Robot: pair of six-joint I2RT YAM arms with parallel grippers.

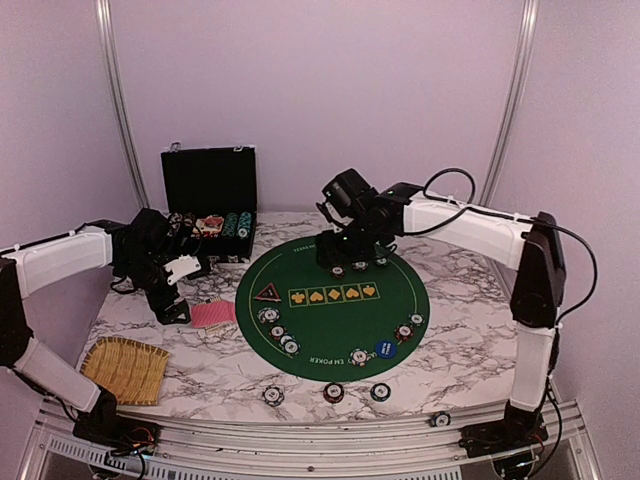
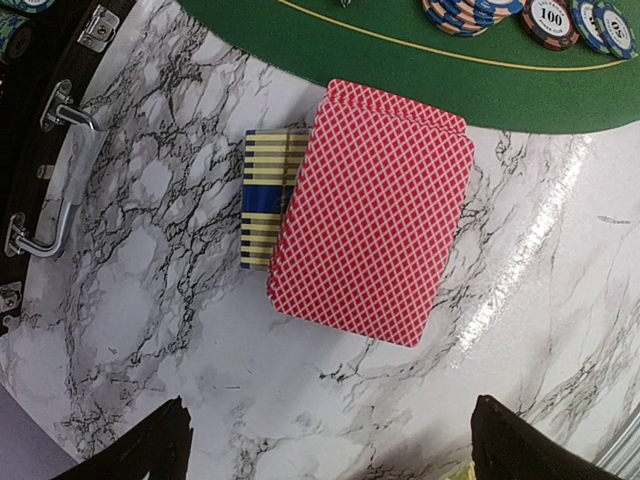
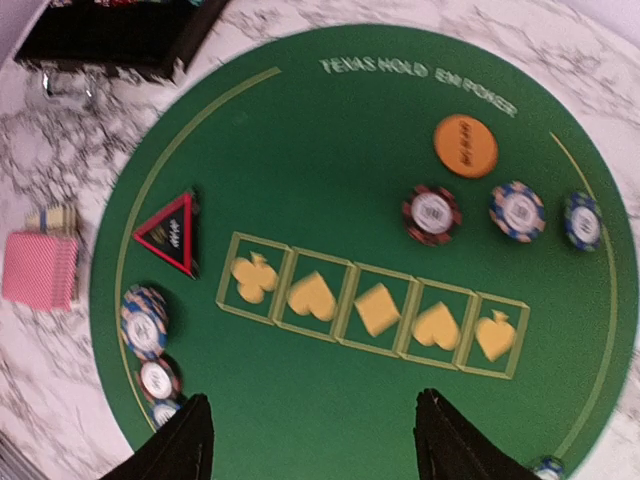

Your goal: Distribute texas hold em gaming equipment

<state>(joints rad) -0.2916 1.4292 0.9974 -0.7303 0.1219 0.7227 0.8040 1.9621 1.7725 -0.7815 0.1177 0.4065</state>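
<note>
Left claw (image 2: pixel 330 462) hangs wide open, empty, near the red-backed diamond-patterned card stack (image 2: pixel 370 210) — a skewed pinch could fan it across the marble bench (image 2: pixel 150 330).

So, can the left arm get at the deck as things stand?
Probably yes: the left gripper hangs open above the deck. Nothing lies on it, and only a striped box peeks out at one side.

"100" on poker chip (image 2: pixel 549 18)
</note>
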